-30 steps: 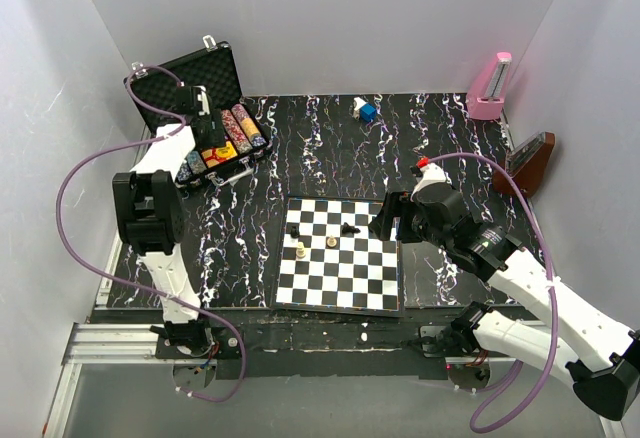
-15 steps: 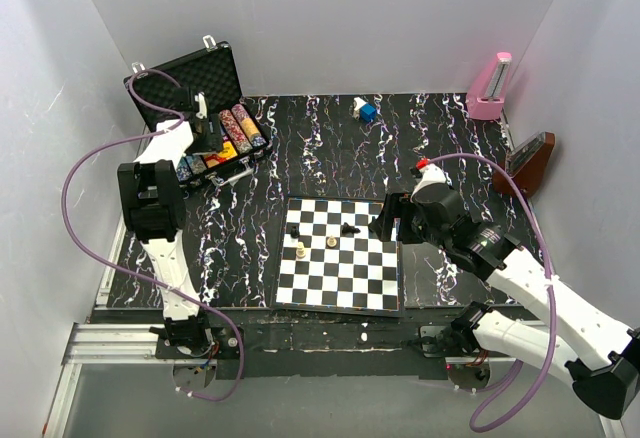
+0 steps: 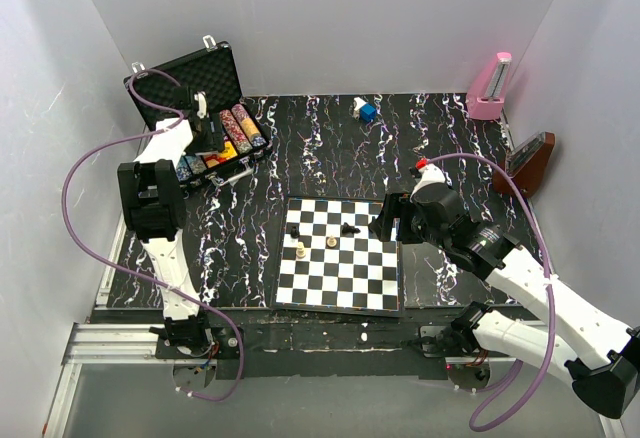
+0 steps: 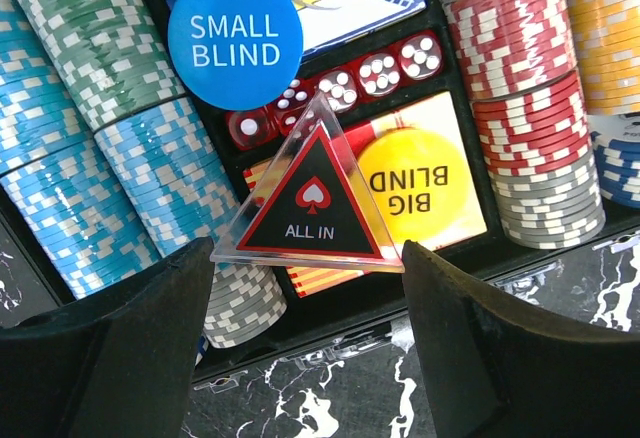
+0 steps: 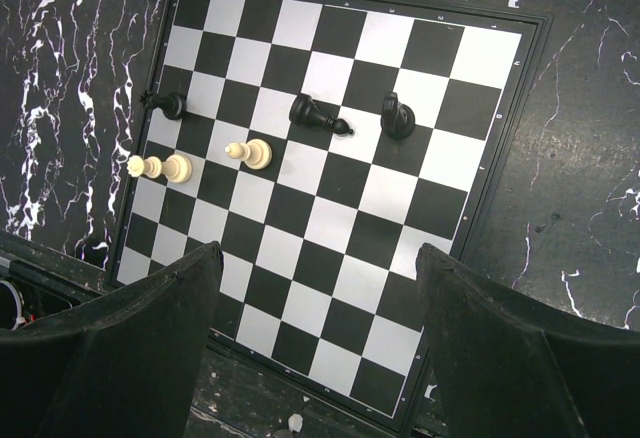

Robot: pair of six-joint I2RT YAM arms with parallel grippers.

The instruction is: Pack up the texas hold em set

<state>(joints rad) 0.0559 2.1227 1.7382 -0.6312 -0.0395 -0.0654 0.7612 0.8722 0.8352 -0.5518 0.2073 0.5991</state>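
Note:
The black poker case (image 3: 190, 80) stands open at the far left, with chip rows (image 3: 235, 130) in its tray. My left gripper (image 3: 211, 138) hovers over the tray. In the left wrist view it (image 4: 308, 258) is shut on a clear triangular "ALL IN" marker (image 4: 312, 208), gripped by its two base corners and tilted over the red-yellow card box (image 4: 325, 280). Below lie the blue "SMALL BLIND" disc (image 4: 235, 38), the yellow "BIG BLIND" disc (image 4: 420, 183), red dice (image 4: 340, 88) and chip stacks (image 4: 515, 58). My right gripper (image 5: 315, 258) is open and empty above the chessboard.
The chessboard (image 3: 340, 253) with a few fallen and standing pieces (image 5: 318, 115) lies at the middle front. A small blue object (image 3: 366, 110) sits at the back. A pink metronome (image 3: 490, 88) and a brown wedge-shaped object (image 3: 530, 163) stand by the right wall.
My left arm shifted slightly with its gripper already over the open case, then held still. The right arm has not moved.

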